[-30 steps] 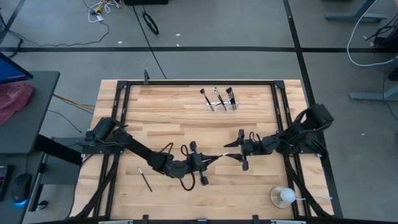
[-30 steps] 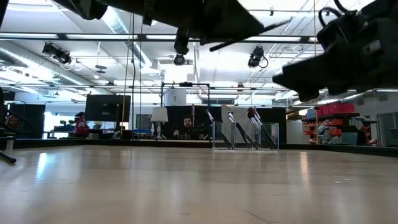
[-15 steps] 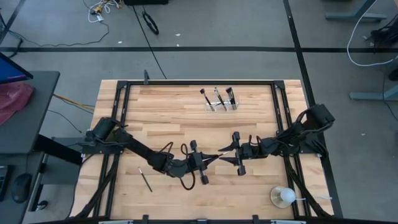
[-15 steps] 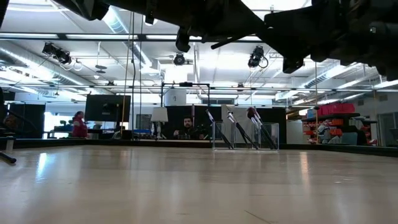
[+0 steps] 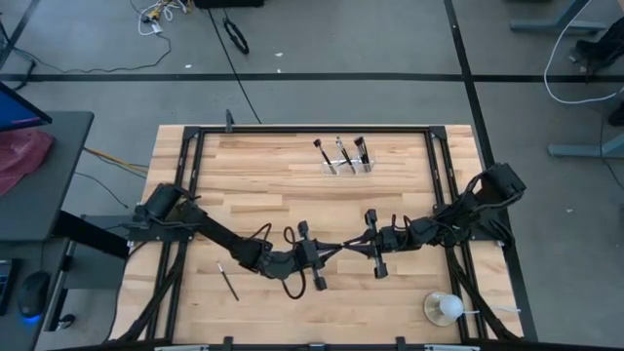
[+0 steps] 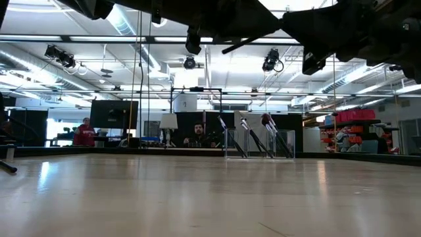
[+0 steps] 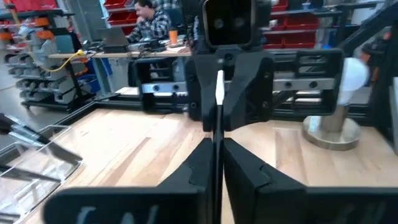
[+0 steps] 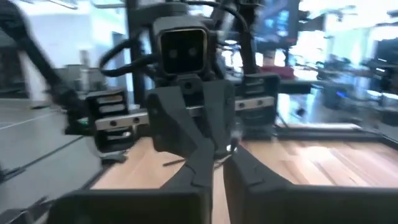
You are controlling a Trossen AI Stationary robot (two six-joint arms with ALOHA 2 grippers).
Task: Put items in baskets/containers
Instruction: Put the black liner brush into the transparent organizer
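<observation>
**Brushes and organizer, mid-handoff**

One thin dark makeup brush (image 5: 343,245) hangs level above the middle of the table, pinched at one end by my left tool (image 5: 326,250) and at the other by my right tool (image 5: 361,244); both are clamped on it. A second brush (image 5: 228,281) lies flat on the wood near my left arm. The clear organizer (image 5: 348,162) sits at the far side, with three brushes (image 5: 339,154) leaning upright inside it.
</observation>
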